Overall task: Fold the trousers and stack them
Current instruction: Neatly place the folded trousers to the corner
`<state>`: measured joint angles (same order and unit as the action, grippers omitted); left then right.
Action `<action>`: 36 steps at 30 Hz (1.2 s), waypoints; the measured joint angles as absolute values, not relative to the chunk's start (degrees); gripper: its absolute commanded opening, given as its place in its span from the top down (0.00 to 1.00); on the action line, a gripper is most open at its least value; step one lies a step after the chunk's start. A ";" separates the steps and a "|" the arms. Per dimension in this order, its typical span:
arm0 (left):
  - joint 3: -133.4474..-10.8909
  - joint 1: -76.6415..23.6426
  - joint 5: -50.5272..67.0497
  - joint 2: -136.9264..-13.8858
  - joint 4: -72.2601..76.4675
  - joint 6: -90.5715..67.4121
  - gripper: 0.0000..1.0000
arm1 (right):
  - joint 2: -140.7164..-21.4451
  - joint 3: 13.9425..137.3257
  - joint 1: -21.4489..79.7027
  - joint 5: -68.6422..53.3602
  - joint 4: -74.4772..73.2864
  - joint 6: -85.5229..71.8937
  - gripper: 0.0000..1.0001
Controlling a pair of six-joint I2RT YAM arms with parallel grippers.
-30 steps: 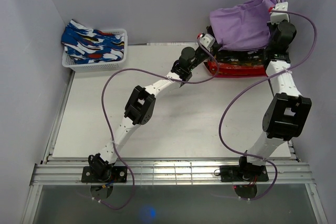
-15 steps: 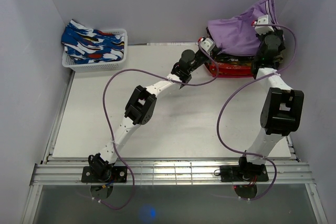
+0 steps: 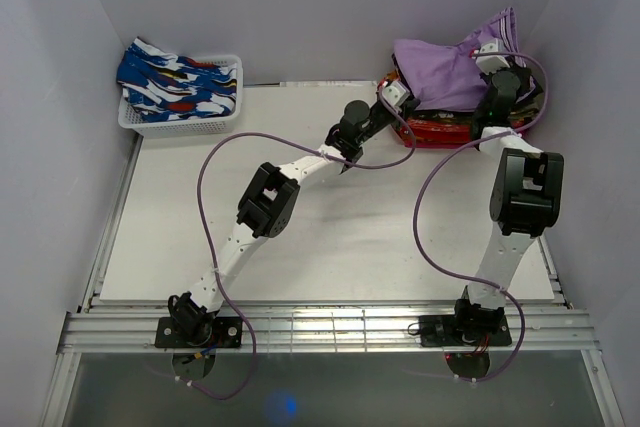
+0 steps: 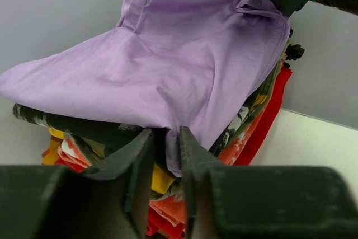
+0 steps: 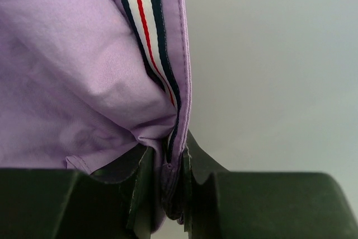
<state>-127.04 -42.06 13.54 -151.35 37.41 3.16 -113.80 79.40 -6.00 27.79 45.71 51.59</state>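
Observation:
Purple trousers (image 3: 440, 72) lie draped over a pile of folded trousers (image 3: 450, 130) at the table's far right. In the left wrist view, their near corner (image 4: 168, 155) hangs between the fingers of my left gripper (image 4: 166, 138). Those fingers stand slightly apart, with a dark gap beside the cloth. My left gripper (image 3: 395, 95) sits at the pile's left edge. At the pile's back right, my right gripper (image 3: 490, 50) is shut on the purple trousers' striped edge (image 5: 146, 32) and holds it up near the wall. The pile (image 4: 263, 121) shows red, orange and dark layers.
A white basket (image 3: 180, 125) at the far left holds blue patterned garments (image 3: 175, 82). Purple cables loop from both arms over the white table (image 3: 330, 237). Grey walls stand close behind and to the right of the pile.
Both arms lowered the purple trousers onto the pile. The right arm moved slightly left. The left jaws, shut before, have parted off the cloth corner.

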 measured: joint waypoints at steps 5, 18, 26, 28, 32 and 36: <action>-126.67 -41.76 13.15 -151.22 37.71 4.12 0.42 | -116.33 82.24 -6.42 28.97 45.36 51.70 0.48; -104.92 -38.70 13.13 -134.63 35.51 3.62 0.14 | -115.02 84.05 -9.10 30.72 43.46 49.71 0.10; -89.93 -33.98 14.26 -116.29 30.65 -1.04 0.02 | -102.45 77.62 -9.02 27.31 30.11 40.36 0.10; -88.99 -32.77 14.48 -112.60 26.76 -2.79 0.02 | -98.70 77.47 -9.02 25.12 25.63 37.10 0.10; -91.02 -29.91 15.03 -108.01 12.36 -5.87 0.02 | -89.67 77.43 -8.99 17.47 13.61 30.37 0.10; -97.97 -26.70 13.78 -107.94 -9.04 -5.76 0.02 | -80.53 77.38 -9.04 5.34 0.38 26.63 0.10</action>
